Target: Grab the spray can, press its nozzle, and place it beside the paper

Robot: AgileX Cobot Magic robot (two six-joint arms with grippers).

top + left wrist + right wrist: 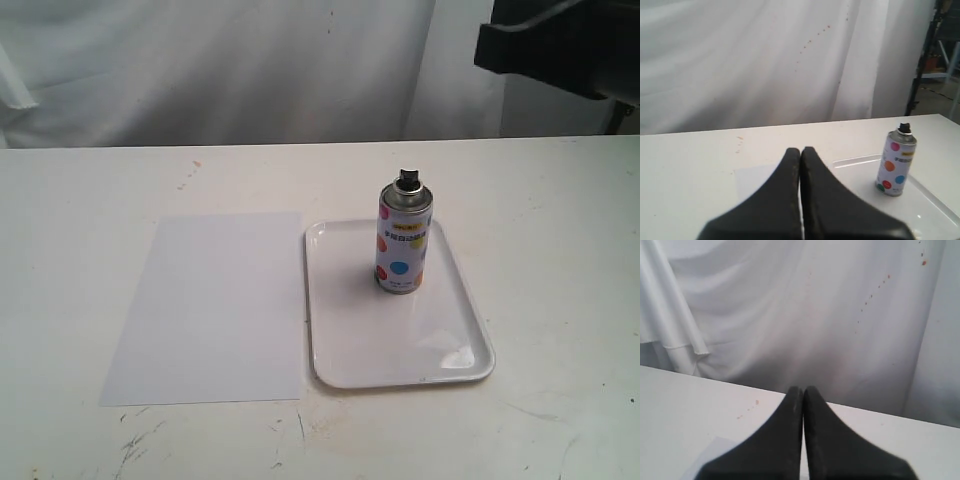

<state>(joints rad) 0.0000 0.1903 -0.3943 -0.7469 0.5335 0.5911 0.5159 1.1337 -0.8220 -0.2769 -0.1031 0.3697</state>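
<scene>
The spray can (402, 243) stands upright on a glossy white tray (450, 350), its black nozzle (407, 180) on top. The white paper (212, 305) lies flat just left of the tray. In the left wrist view the can (895, 167) and nozzle (904, 127) stand well off to one side of my left gripper (800, 151), which is shut and empty short of the paper (751, 180). My right gripper (803, 391) is shut and empty too, with only a corner of the paper (705, 462) beside it. Neither gripper's fingers show in the exterior view.
A white cloth backdrop (220, 70) hangs behind the white table (90, 200). A dark piece of arm hardware (560, 45) juts in at the upper right of the exterior view. Small reddish specks (190, 175) mark the table behind the paper.
</scene>
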